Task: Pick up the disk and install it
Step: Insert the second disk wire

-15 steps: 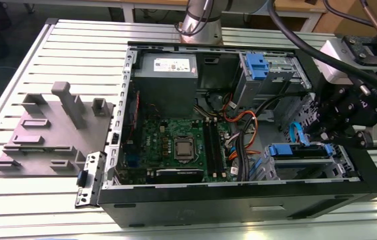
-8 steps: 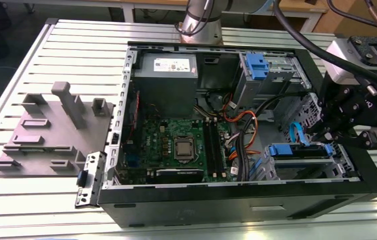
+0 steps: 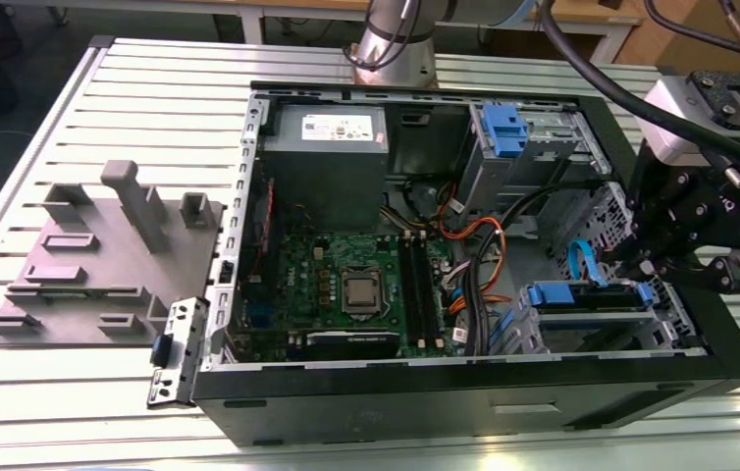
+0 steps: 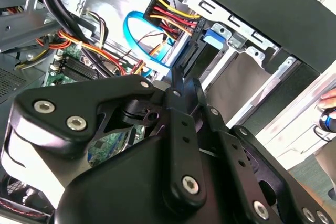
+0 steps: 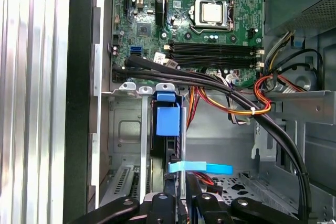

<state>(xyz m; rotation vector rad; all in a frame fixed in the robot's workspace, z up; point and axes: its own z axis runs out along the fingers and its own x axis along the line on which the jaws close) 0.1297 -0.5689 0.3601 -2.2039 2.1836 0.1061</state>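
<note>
The disk (image 3: 590, 302) lies in the drive bay at the near corner of the open computer case (image 3: 475, 392), on the exterior view's right, with its blue rail showing. My gripper (image 3: 659, 267) hangs just over the case's side wall, right beside that bay. In the first wrist view the disk (image 5: 168, 121) stands edge-on in its metal cage, and my gripper (image 5: 181, 195) is close to its end with the fingers drawn together. In the second wrist view the gripper (image 4: 177, 80) tapers to closed tips near the disk's blue tab (image 4: 212, 35). No grasp on the disk is visible.
A blue flat cable (image 5: 202, 167) and orange-yellow wires (image 5: 247, 109) run close to the fingers. A motherboard (image 3: 343, 285), a grey power supply (image 3: 331, 128) and a bare blue bracket (image 3: 502, 128) sit in the case. A grey fixture (image 3: 108, 255) lies left of it. A person's hand (image 4: 328, 111) is nearby.
</note>
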